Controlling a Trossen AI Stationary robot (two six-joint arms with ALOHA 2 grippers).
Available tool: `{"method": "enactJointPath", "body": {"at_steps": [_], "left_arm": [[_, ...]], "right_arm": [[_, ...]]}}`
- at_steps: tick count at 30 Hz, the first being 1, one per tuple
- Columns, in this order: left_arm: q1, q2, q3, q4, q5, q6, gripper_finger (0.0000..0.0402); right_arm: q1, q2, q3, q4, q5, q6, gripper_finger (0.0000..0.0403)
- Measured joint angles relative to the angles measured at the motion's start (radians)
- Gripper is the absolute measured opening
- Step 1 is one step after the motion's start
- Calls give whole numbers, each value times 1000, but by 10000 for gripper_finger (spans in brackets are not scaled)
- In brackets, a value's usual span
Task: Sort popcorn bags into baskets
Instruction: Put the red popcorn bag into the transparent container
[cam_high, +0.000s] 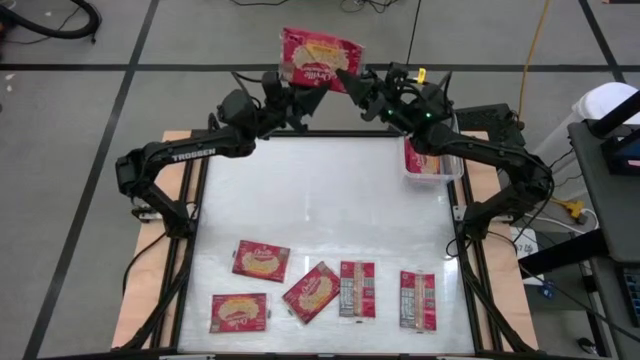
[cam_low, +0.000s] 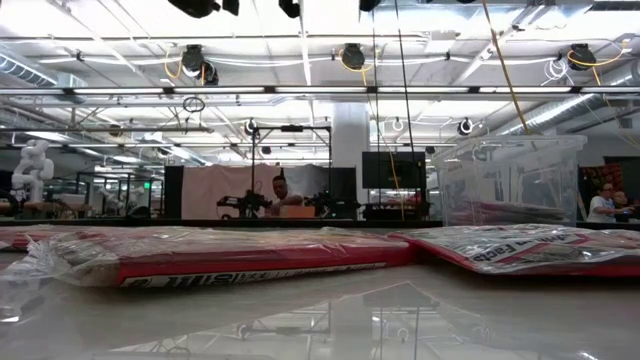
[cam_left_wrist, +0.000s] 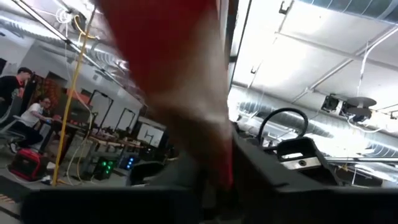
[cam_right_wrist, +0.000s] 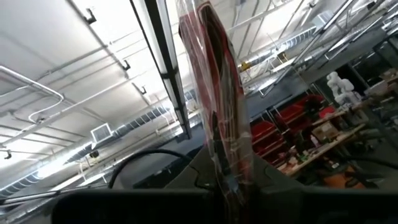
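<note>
The popcorn bag (cam_high: 322, 58), lettering unreadable, is pinched aloft by left pincer (cam_high: 303, 92) and right pincer (cam_high: 349, 82); "TROSSEN" marks the left arm (cam_high: 195, 153).

Popcorn bags on table (cam_high: 261, 260): five
Popcorn bags held aloft (cam_high: 320, 55): one
Clear baskets (cam_high: 432, 170): one
Robot arms (cam_high: 190, 155): two

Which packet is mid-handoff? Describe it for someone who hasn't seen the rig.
In the high view, look beyond the table's far edge, where both arms meet. The raised popcorn bag sits between the left gripper and right gripper. It is the only packet in the air; the others lie flat.
</note>
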Motion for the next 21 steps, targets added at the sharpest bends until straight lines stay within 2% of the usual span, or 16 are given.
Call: {"method": "enactJointPath", "body": {"at_steps": [2,3,8,13,16,21], "left_arm": [[6,0,0,0,4,2,28],[10,0,0,0,4,2,19],[47,0,-1,-10,41,-17,30],[115,-23,-1,-124,160,-78,14],[157,-59,-4,-267,231,-76,18],[186,-93,-5,-709,313,140,18]], "right_arm": [[0,-2,0,-3,1,-11,11],[0,-2,0,-3,-2,-19,11],[-2,-7,2,-69,-15,26,24],[-9,-116,1,-444,5,-37,79],[-9,-212,0,-690,69,-96,118],[-9,-332,1,-952,113,-77,164]]}}
